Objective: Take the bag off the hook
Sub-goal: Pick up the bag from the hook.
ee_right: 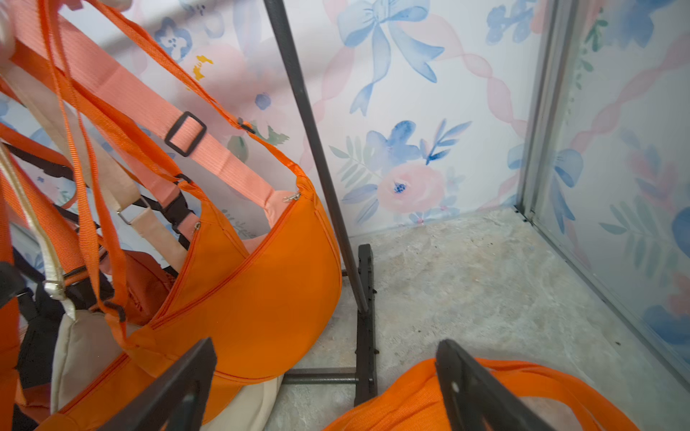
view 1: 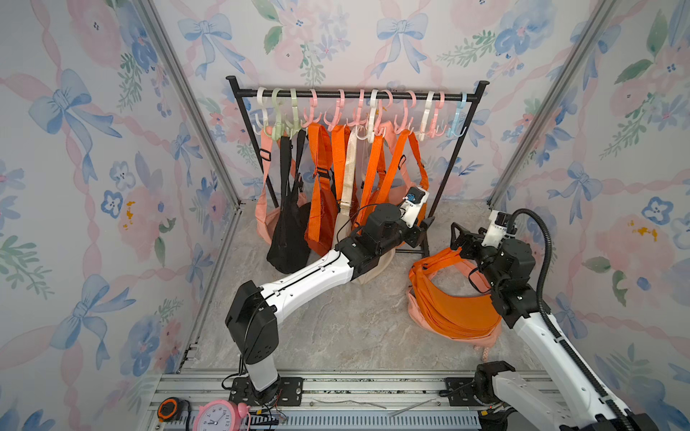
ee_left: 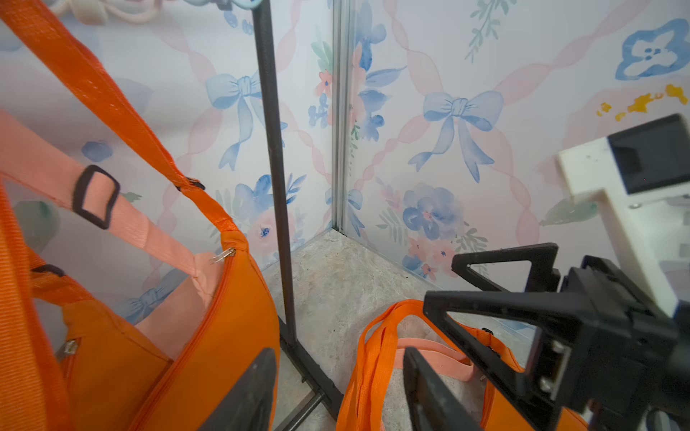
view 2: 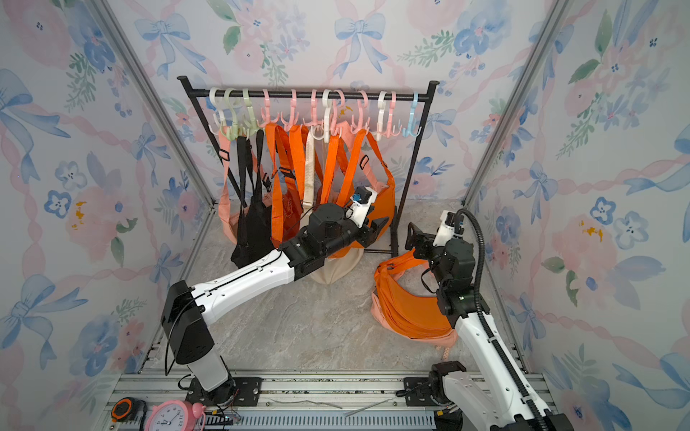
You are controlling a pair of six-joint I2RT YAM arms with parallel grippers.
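Front edge: aluminium rail (view 1: 336, 388) carrying both arm bases. Behind it, at the back of the marble-pattern table (view 1: 336, 328), a black rack (view 1: 325, 94) spans most of the width. Left arm (view 1: 310, 280) reaches diagonally toward the rack's right-hand post; right arm (view 1: 541, 336) rises along the right-hand wall. One orange bag (view 1: 459, 309) lies flat on the table, off the rack, on top of a peach bag (view 1: 485, 337), beside the right arm. Hanging in a row from the rack: peach hanging bag (view 1: 263, 220), black bag (view 1: 287, 239), dark orange bag (view 1: 317, 224), cream bag (view 1: 345, 231), and a bright orange hanging bag (ee_right: 261, 298) at the end nearest the post. Left tool (view 1: 425, 229): fingers spread, nothing between them, close against the bright orange hanging bag. Right tool (view 1: 454, 237): fingers spread wide, nothing pinched, just above the straps of the orange bag on the table; contact cannot be told. Pastel hooks (view 1: 405, 115) line the rack bar. On the rail: tape measure, then pink alarm clock (view 1: 216, 416).
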